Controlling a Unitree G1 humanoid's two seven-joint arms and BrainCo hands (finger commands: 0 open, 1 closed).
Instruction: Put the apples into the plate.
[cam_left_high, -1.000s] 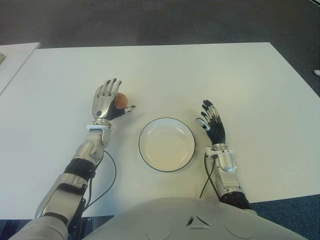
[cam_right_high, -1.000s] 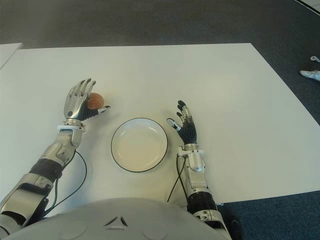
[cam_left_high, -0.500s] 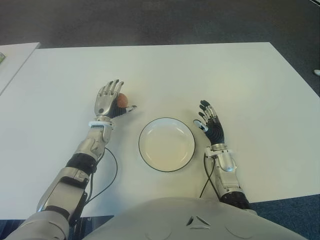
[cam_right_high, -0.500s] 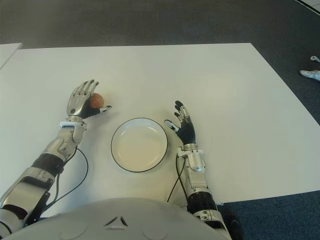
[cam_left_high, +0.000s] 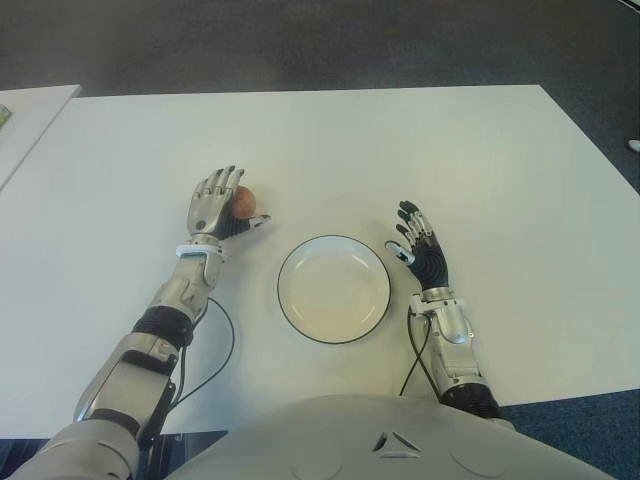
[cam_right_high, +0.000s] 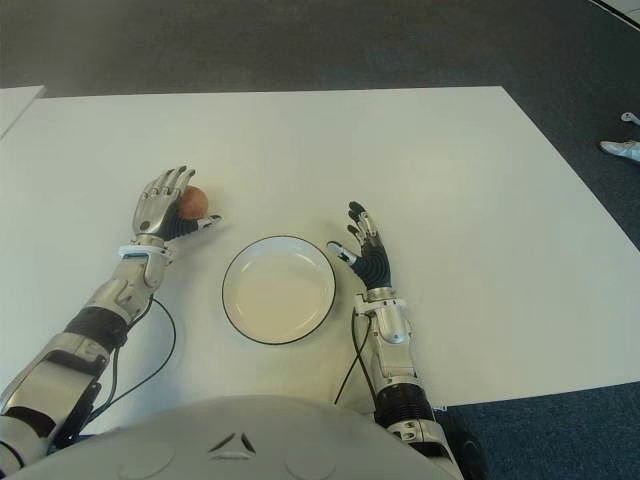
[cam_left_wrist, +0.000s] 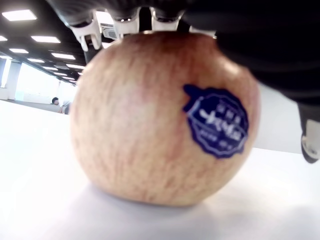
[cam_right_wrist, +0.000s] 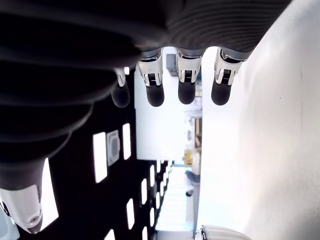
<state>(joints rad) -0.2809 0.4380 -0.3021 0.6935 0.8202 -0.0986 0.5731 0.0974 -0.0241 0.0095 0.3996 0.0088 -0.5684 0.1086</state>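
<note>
A reddish-yellow apple (cam_left_high: 245, 200) with a blue sticker (cam_left_wrist: 217, 122) sits on the white table (cam_left_high: 400, 150), left of the plate. My left hand (cam_left_high: 216, 203) stands against the apple's left side. Its fingers (cam_left_wrist: 125, 15) reach nearly straight forward past the fruit's left side, while its thumb (cam_left_high: 259, 218) points out toward the plate, apart from the apple. The white plate (cam_left_high: 333, 290) with a dark rim lies between my hands and holds nothing. My right hand (cam_left_high: 418, 246) shows just right of the plate, fingers (cam_right_wrist: 184, 82) spread and holding nothing.
A second white table edge (cam_left_high: 25, 110) shows at the far left. Dark carpet (cam_left_high: 320, 40) lies beyond the table. A black cable (cam_left_high: 222, 350) loops beside my left forearm.
My left hand has sunk a little toward the table and its fingers have stayed almost fully open. The right hand has hardly shifted.
</note>
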